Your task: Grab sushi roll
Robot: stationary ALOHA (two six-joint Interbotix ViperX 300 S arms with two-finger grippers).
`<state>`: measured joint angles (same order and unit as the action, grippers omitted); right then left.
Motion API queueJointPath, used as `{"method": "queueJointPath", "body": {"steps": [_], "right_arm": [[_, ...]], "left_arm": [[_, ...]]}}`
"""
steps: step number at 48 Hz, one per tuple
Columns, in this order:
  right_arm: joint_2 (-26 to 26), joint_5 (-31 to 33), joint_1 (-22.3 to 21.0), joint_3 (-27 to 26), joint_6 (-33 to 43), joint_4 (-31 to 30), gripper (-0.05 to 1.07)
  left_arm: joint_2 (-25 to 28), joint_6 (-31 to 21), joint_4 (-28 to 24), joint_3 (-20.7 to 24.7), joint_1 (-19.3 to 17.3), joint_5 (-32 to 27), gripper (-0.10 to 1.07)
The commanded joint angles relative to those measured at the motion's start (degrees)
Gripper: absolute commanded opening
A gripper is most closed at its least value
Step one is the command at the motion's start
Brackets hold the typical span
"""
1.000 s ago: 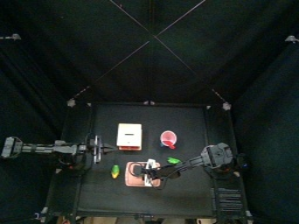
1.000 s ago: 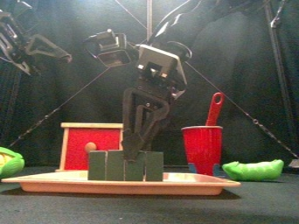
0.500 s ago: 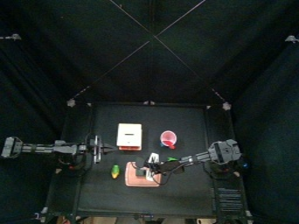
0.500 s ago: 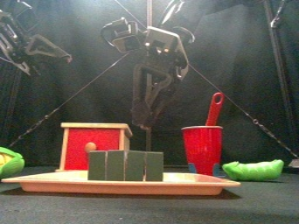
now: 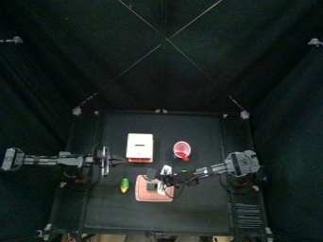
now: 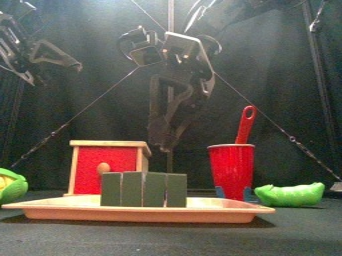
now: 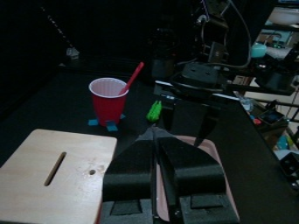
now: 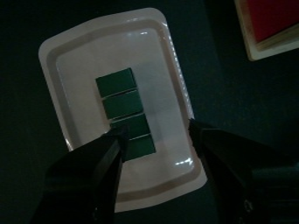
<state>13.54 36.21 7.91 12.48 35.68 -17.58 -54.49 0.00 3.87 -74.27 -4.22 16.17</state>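
Sushi roll (image 8: pixel 126 112) untouched, right fingers (image 8: pixel 100 162) wide apart

A glossy, smooth plastic look is given by the pale pink tray (image 8: pixel 70 79), with light glancing off its rim. The four dark green sushi roll pieces (image 8: pixel 126 116) are seen as matt and flat-faced, almost foam-like. A smooth plastic sheen is shown by the red cup (image 7: pixel 107 98) and by the red spoon (image 6: pixel 245 122) standing in it. The box top (image 7: pixel 59 164) is read as pale, matt wood, its red front (image 6: pixel 104 170) painted and dull. The green vegetable (image 6: pixel 291 193) is caught shiny and plastic. The table (image 7: pixel 47 96) is rendered matt black, and the curtains (image 5: pixel 76 57) as dull black cloth.
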Motion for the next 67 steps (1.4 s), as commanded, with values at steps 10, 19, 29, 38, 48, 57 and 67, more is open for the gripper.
{"method": "queueJointPath", "body": {"steps": [10,19,29,38,48,57,67], "right_arm": [[0.4,-3.4,0.3,-0.5,-0.1,-0.1,0.9],[1.6,-4.8,0.5,-0.5,-0.1,0.0,0.9],[2.6,-6.6,1.5,-0.8,-0.1,0.1,0.9],[3.1,-7.1,2.2,-0.8,0.0,0.1,0.9],[4.4,-7.1,2.1,-1.1,0.0,0.1,0.9],[5.4,-7.1,1.9,-1.1,0.1,0.1,0.9],[6.3,-7.0,1.8,-1.6,0.2,0.4,0.89]], "left_arm": [[0.3,-0.1,0.1,0.6,-0.3,0.5,0.42],[0.3,0.0,0.1,0.6,-0.2,0.5,0.42],[0.3,0.0,0.1,0.6,-0.2,0.5,0.42],[0.4,0.0,0.1,0.6,-0.3,0.5,0.42],[0.3,0.0,0.1,0.6,-0.4,0.4,0.42],[0.3,0.0,0.1,0.4,-0.8,0.5,0.42],[0.3,0.0,0.1,0.4,-1.0,0.5,0.42]]}}
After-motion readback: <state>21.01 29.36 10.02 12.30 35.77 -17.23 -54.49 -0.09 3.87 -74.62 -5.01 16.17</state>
